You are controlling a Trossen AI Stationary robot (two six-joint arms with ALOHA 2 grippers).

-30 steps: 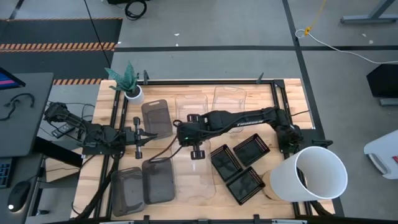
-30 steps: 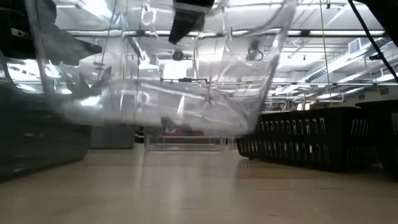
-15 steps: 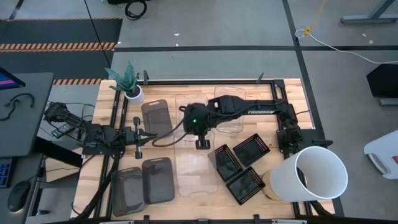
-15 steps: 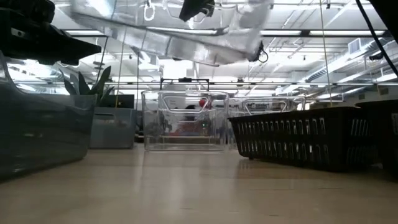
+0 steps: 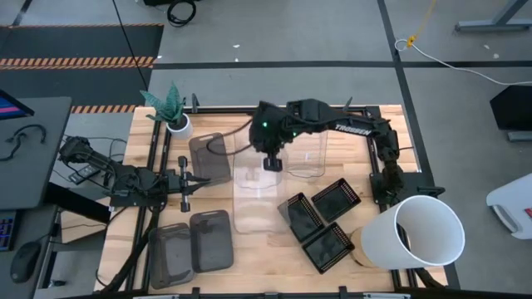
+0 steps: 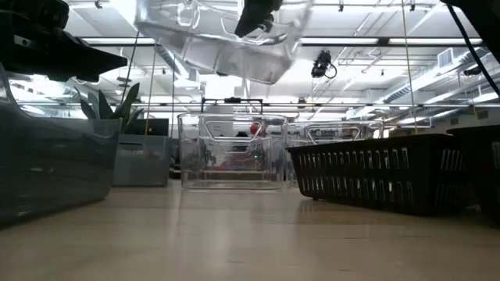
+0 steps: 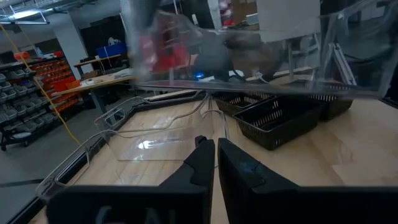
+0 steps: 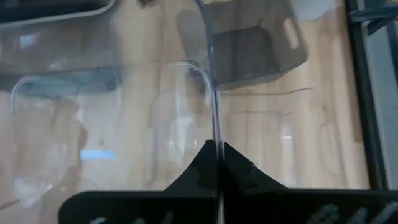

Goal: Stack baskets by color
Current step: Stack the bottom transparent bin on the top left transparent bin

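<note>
Jaws of the right gripper [image 5: 269, 164] are pinched shut on the thin wall of a clear basket [image 5: 253, 199]; in the right wrist view we see the rim of that wall running straight between the two dark fingers [image 8: 239, 171]. We note this held clear basket hangs in the air: the low view shows it tilted, high above the counter [image 6: 234, 242], with another clear basket under it. From overhead it sits over the middle of the counter, with the right arm reaching in from the back right.

Beneath and behind it, two more clear baskets rest on the counter near the back edge, one [image 5: 306, 149] to the right of the gripper and one [image 6: 231, 150] seen upright in the low view.

Grey baskets: one [image 5: 209, 156] lies at the back left, two others [image 5: 192, 246] lie side by side at the front left. Three black mesh baskets [image 5: 320, 220] cluster at the front right, just beside a large white bucket [image 5: 413, 234] standing upright. A small white plant pot [image 5: 178, 124] stands at the back left corner.

Jaws of the left gripper [image 5: 184, 183] are nearly closed and hold nothing; it waits at the left side of the counter, near the grey baskets.
</note>
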